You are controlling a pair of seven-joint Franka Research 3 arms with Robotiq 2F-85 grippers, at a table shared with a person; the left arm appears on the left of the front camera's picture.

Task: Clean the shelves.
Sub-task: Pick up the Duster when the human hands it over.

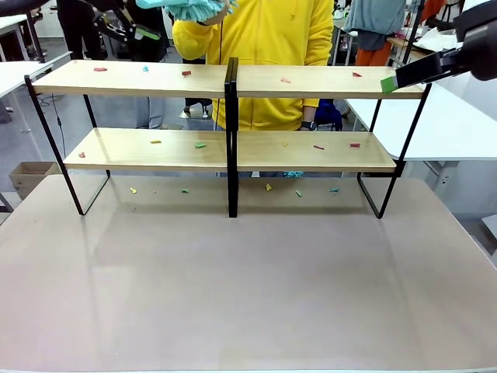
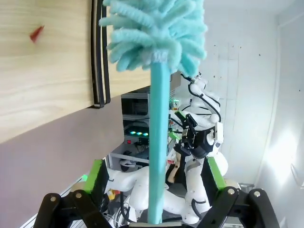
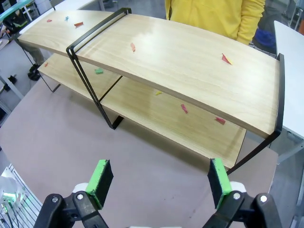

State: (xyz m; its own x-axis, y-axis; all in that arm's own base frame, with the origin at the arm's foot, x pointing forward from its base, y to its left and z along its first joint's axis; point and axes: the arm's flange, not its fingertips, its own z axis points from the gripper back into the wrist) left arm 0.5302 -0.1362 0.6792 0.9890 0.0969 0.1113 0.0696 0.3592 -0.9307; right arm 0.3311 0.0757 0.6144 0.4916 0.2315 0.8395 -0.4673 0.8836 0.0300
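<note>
The shelves (image 1: 311, 151) stand across the far half of the table, two units side by side, four light-wood boards in all on black frames, strewn with small coloured scraps (image 1: 186, 73). Behind them a person in yellow holds a teal fluffy duster (image 1: 190, 8) in one hand (image 1: 227, 7). My left gripper (image 1: 144, 31) is up beside it. In the left wrist view the duster's handle (image 2: 159, 142) runs between the wide-open fingers (image 2: 97, 173) without touching either pad, above a board of the shelves (image 2: 47, 85). My right gripper (image 1: 392, 84) hovers open over the right end of the shelves (image 3: 190, 61), nothing between its fingertips (image 3: 160, 180).
The brownish table (image 1: 248, 280) stretches bare in front of the rack, with more scraps (image 1: 268, 186) under the lower boards. A white table (image 1: 458, 124) stands to the right. A cardboard box (image 1: 27, 175) sits on the floor at left.
</note>
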